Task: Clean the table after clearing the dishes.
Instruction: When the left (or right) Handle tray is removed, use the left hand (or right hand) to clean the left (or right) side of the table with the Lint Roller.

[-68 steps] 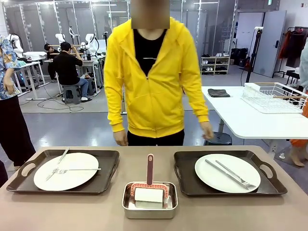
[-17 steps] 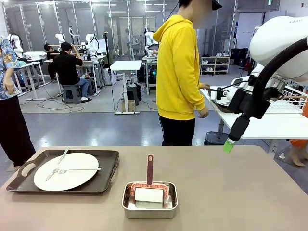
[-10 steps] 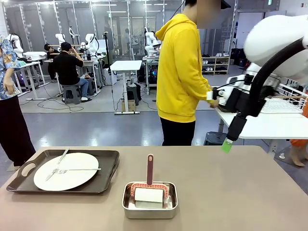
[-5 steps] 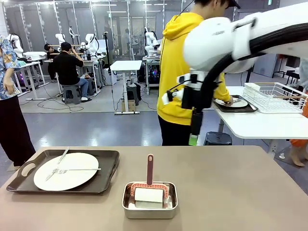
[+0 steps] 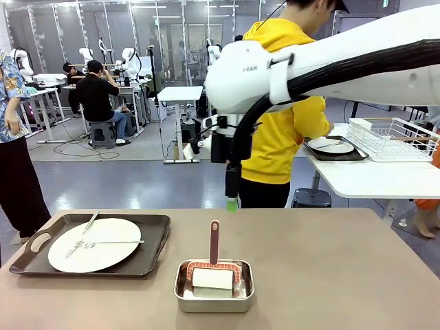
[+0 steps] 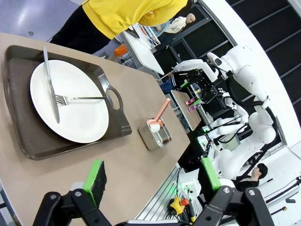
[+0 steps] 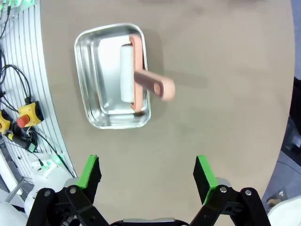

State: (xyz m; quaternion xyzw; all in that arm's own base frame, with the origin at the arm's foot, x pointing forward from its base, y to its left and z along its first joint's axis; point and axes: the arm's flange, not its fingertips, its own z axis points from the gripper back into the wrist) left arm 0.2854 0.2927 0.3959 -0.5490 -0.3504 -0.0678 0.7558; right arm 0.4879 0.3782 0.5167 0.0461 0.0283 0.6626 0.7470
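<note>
One plate (image 5: 103, 258) on its tray (image 5: 157, 237) sits uncleared at the tabletop's (image 5: 330, 275) left while the right end effector (image 7: 146, 172), jaws wide and empty, hangs above the roller (image 7: 126, 73) in the steel pan (image 7: 87, 70), so rolling now would probably strike that tray.

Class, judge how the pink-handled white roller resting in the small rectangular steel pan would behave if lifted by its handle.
Its pink handle looks rigid and stands clear above the steel pan, so it probably lifts stiffly. The white cylindrical roll would likely turn freely if pushed across the tan tabletop. That pan looks light and might slide along.
</note>
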